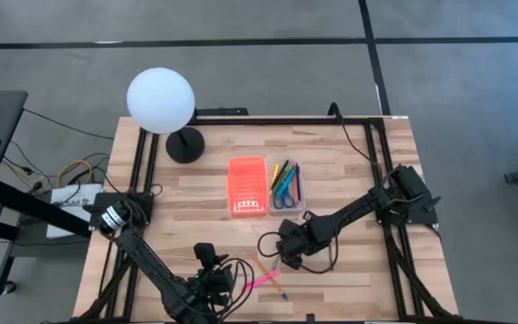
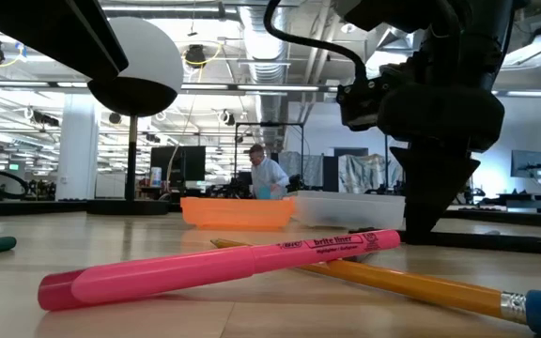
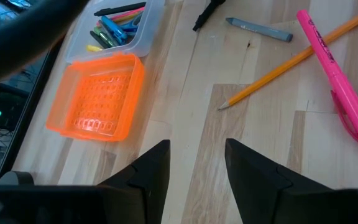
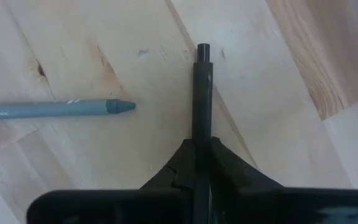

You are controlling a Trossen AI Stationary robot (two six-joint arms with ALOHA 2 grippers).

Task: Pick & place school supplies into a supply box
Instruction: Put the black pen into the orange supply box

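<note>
Supply box (image 1: 287, 184), high view: clear tray mid-surface beside its orange lid (image 1: 247, 186), several pens already inside; pink highlighter (image 1: 263, 281) and yellow pencil (image 1: 274, 283) wait nearer the front edge. Left wrist view: left gripper (image 3: 196, 163), fingers released, faces highlighter, pencil and grey crayon (image 3: 258, 29). Right wrist view: right gripper (image 4: 201, 149) fingers clenched on black pen (image 4: 202, 93), beside that crayon.

This is looking like a big open lab: far behind the desk (image 2: 252, 310), ceiling pipes (image 2: 270, 56), monitors (image 2: 172, 161) and a person (image 2: 267, 176) in white are showing.
</note>
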